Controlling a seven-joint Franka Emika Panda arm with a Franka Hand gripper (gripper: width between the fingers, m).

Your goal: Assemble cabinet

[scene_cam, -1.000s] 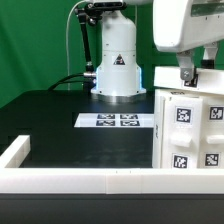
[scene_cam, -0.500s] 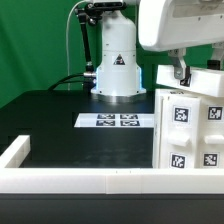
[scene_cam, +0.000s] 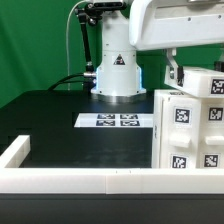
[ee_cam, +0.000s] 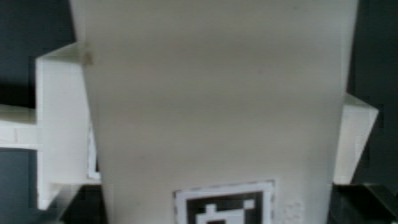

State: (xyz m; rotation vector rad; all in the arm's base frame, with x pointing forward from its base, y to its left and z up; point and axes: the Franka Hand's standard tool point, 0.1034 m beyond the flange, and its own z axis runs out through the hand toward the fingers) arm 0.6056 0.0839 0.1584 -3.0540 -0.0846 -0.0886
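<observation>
Up top, gripper (scene_cam: 176,72) over cabinet (scene_cam: 190,130), jaws partly open around a block, wrist cam mostly white panel

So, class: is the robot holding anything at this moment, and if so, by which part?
Yes, a white tagged block, in its gripper. The gripper sits right above the cabinet, and the wrist view shows mostly a white tagged panel, the held block.

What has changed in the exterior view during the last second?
The arm with its gripper turned and tilted, and a small white tagged block now shows beside it above the cabinet. The gripper holds it. The cabinet and the marker board stayed put.
</observation>
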